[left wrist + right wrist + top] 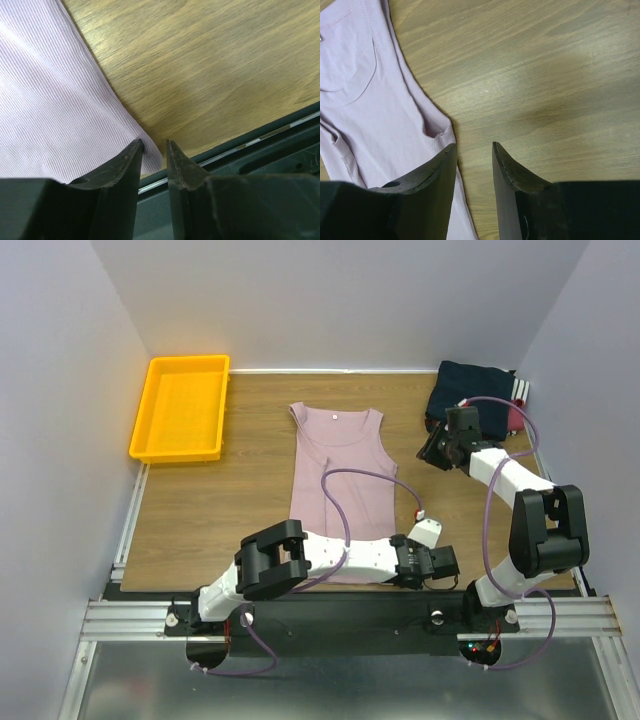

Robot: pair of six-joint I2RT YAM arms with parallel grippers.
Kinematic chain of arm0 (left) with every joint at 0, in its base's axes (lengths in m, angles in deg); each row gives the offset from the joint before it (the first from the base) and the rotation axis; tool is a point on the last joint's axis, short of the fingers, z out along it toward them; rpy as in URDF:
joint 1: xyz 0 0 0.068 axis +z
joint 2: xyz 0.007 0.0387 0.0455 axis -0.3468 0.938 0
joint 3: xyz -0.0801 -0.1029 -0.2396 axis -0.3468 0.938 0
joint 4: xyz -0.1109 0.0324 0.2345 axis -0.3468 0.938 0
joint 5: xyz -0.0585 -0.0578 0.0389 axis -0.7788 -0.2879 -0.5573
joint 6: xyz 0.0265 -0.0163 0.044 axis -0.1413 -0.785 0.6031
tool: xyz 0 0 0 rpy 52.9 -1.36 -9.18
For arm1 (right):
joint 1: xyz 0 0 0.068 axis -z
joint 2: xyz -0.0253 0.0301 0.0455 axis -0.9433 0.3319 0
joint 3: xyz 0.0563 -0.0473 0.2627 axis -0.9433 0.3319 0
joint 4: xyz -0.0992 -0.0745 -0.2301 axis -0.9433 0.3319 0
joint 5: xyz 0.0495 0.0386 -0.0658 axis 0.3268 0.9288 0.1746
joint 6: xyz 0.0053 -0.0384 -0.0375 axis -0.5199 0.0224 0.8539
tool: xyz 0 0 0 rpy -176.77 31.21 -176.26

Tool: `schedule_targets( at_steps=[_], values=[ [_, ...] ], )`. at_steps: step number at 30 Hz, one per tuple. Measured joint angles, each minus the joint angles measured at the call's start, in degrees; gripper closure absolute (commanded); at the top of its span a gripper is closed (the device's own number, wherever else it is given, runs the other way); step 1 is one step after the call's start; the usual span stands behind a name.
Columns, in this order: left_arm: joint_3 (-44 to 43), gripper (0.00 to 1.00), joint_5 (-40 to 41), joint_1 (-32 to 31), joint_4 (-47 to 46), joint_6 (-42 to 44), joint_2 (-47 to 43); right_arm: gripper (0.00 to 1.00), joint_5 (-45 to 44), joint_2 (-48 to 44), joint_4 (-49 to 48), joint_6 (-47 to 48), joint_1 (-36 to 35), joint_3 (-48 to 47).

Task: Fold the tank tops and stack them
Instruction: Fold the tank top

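Observation:
A dusty pink tank top (pixel 340 475) lies flat, neck to the back, in the middle of the table. My left gripper (pixel 415 570) reaches across the front edge to its near right hem corner. In the left wrist view the gripper (pixel 155 145) is open by a narrow gap, and the hem corner (pixel 150 157) lies between the fingertips. My right gripper (pixel 435 452) is open and empty to the right of the top. In the right wrist view it (pixel 474 146) hovers beside the right armhole (pixel 435 131). Folded dark navy (pixel 475 385) and maroon (pixel 516 412) tops lie stacked at the back right.
A yellow plastic tray (pixel 150 435) stands at the back left. Grey walls close in the sides and back. The black front rail (pixel 260 150) runs just past the hem corner. Purple cables loop over both arms.

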Motion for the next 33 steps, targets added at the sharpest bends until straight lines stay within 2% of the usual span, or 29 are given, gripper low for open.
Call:
schedule_targets(
  at_steps=[3,6,7,8,15,22,28,33],
  values=[
    [0.1,0.71,0.0,0.0,-0.5,0.2,0.1,0.60,0.7,0.0,0.0,0.0,0.0,0.0],
    [0.6,0.84,0.0,0.0,-1.2,0.2,0.1,0.60,1.3,0.0,0.0,0.0,0.0,0.0],
    [1.1,0.95,0.0,0.0,-1.6,0.2,0.1,0.60,1.6,0.0,0.0,0.1,0.0,0.0],
    [1.7,1.00,0.0,0.0,-2.0,0.1,0.1,0.60,1.8,0.0,-0.1,0.2,0.0,0.0],
    [7.0,1.00,0.0,0.3,-5.4,-1.0,-3.2,0.59,2.4,0.0,-0.8,1.0,-1.7,0.2],
    [17.5,1.00,-0.3,0.8,-10.9,-2.8,-11.8,0.49,2.4,0.3,-3.0,1.7,-6.2,1.0],
    [25.9,1.00,-1.9,2.2,-17.3,-4.7,-19.7,0.49,2.3,2.8,-4.9,1.7,-8.4,1.5],
    [27.2,1.00,-3.0,3.1,-20.8,-5.4,-20.7,0.52,1.9,5.0,-5.3,1.7,-9.0,1.5]
  ],
)
